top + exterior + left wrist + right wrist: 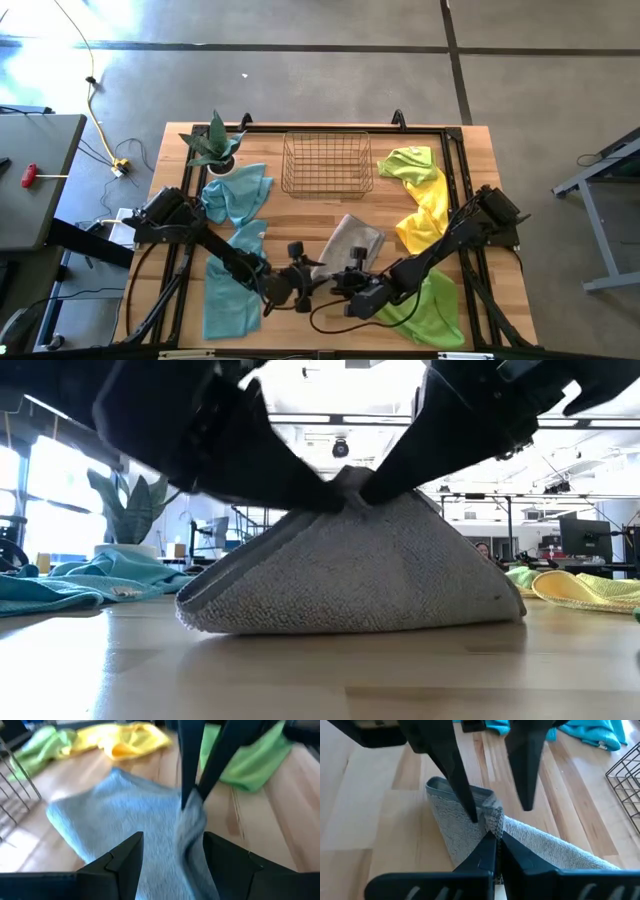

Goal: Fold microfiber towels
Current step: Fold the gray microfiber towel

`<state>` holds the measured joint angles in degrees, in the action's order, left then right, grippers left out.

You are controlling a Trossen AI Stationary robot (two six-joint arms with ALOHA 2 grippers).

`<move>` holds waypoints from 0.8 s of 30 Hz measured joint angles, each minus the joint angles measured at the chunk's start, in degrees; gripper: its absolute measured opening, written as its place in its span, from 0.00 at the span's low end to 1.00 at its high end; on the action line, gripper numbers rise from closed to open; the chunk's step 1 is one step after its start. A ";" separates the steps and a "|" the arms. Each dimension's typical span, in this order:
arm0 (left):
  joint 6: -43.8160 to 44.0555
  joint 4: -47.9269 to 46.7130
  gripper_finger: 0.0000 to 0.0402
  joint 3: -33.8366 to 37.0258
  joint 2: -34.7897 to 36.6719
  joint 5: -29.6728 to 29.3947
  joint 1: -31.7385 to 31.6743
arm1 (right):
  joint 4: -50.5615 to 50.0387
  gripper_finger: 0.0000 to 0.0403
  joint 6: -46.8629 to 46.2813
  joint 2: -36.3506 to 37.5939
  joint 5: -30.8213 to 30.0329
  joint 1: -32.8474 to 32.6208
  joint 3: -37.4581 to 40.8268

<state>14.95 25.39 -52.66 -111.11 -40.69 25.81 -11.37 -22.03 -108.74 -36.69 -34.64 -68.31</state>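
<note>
A grey microfiber towel point(350, 240) lies near the table's front middle. Part of it is raised into a tent point(350, 560) whose lower edges rest on the wood. My right gripper point(494, 842) is shut on the peak of that tent. My left gripper point(172, 852) faces it from the table's left with its fingers open, one on either side of the raised grey ridge point(192, 825). Teal towels point(235, 195) point(228, 285) lie at the left. Lime green point(410, 163) point(430, 305) and yellow point(425, 215) towels lie at the right. My right gripper pinches a bunched fold at the top of the grey towel point(492, 820) between its two shut fingers. It comes slanting down from the table's right. The towel hangs from the fingers on both sides, its lower parts point(300, 622) on the table. My left gripper: one fingertip point(470, 812) stands close against the raised fold; I cannot tell whether it touches.
A wire basket point(325, 165) stands at the far middle, and a spiky potted plant point(215, 145) at the far left. The two arms nearly meet over the front middle. Bare wood point(330, 670) lies between the towel and the near edge.
</note>
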 joint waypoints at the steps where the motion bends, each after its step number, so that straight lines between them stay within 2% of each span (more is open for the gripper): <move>1: 1.29 -1.39 0.49 0.00 0.00 0.24 -0.03 | 0.03 0.00 -0.10 0.16 -0.06 -0.07 0.00; 8: 7.44 -7.75 0.49 0.00 0.02 6.07 1.31 | -0.37 0.00 0.30 2.66 -2.40 -0.67 0.00; 15: 7.43 -8.07 0.44 0.00 0.04 4.69 3.38 | -0.43 0.00 0.00 3.29 -2.52 -1.14 0.00; 18: 7.42 -8.17 0.38 0.00 0.04 3.17 3.56 | -0.44 0.00 -0.81 3.29 -2.29 -1.52 0.00; 21: 7.04 -8.24 0.26 0.00 0.07 2.67 3.56 | -0.43 0.00 -2.02 3.29 -2.29 -2.22 0.00; 24: 5.48 -8.25 0.12 -0.02 0.07 5.84 3.67 | -0.42 0.00 -4.30 3.29 -2.29 -3.13 0.00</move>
<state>20.43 17.14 -52.69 -111.04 -34.85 29.48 -11.79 -26.33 -105.45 -38.98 -37.76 -68.31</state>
